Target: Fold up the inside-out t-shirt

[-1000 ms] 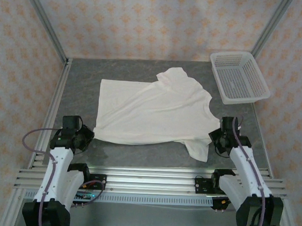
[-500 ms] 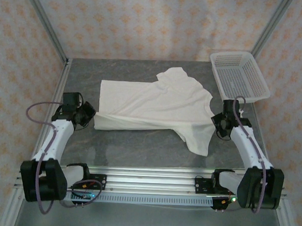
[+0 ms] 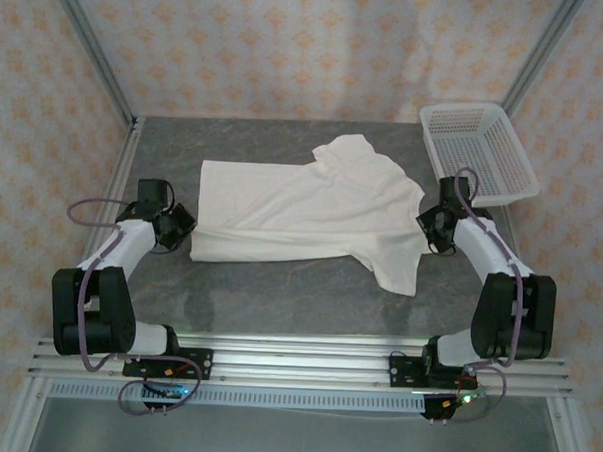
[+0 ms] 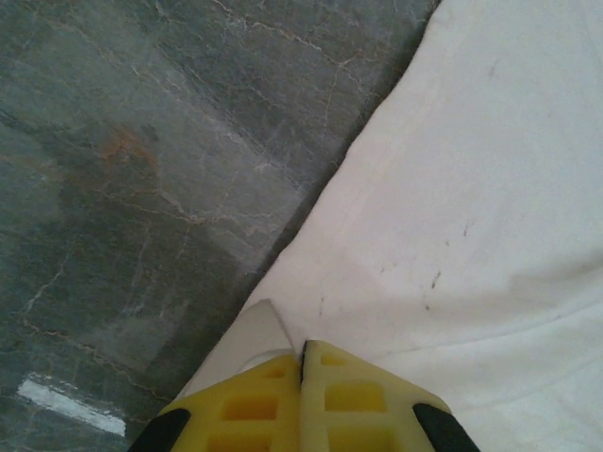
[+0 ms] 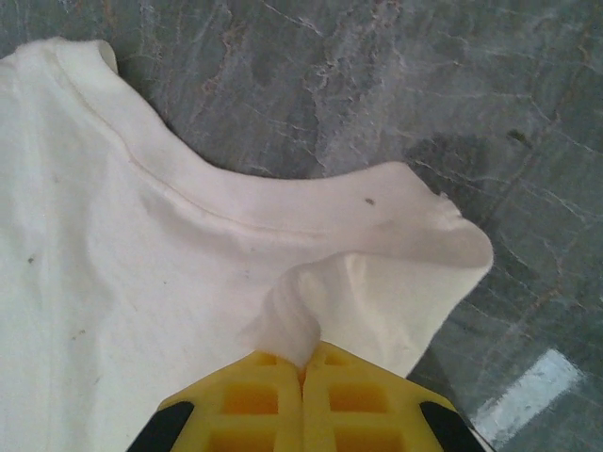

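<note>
The inside-out t-shirt (image 3: 302,211) is plain cream cloth lying on the grey table, its near edge folded back over the body, one sleeve hanging toward the front at the right. My left gripper (image 3: 186,224) is shut on the shirt's left hem corner; in the left wrist view its yellow fingers (image 4: 245,405) pinch a cloth corner (image 4: 250,339). My right gripper (image 3: 428,232) is shut on the shirt near the collar; in the right wrist view a bunched fold (image 5: 292,325) rises into its fingers (image 5: 353,405), with the curved neckline (image 5: 236,202) beyond.
A white plastic mesh basket (image 3: 477,154) stands at the back right corner, just behind my right arm. Metal frame rails (image 3: 113,193) line the table's left side and the front. Bare grey table (image 3: 279,290) lies in front of the shirt.
Both grippers have moved away from the front edge toward the back, carrying the shirt's near edge over its body. The visible shirt has become narrower front to back.
</note>
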Robot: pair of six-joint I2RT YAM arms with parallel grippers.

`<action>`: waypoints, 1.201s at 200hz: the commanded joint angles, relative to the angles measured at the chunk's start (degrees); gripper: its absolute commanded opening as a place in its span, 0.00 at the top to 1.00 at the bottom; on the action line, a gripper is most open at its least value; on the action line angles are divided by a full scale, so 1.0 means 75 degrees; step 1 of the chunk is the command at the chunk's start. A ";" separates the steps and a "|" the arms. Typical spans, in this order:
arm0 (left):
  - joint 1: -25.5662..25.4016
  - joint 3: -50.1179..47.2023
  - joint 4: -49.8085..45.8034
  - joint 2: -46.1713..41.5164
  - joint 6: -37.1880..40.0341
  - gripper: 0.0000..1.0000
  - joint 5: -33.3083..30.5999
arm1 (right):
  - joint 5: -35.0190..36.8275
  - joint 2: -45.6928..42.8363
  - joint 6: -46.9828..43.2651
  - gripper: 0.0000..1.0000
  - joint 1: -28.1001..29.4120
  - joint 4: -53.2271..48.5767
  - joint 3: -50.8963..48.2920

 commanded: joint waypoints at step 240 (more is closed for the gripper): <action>-0.2567 0.0659 0.0347 0.0181 0.0023 0.84 -0.0629 | -0.0403 -0.0271 -0.1598 0.69 0.0266 -0.0224 -0.0377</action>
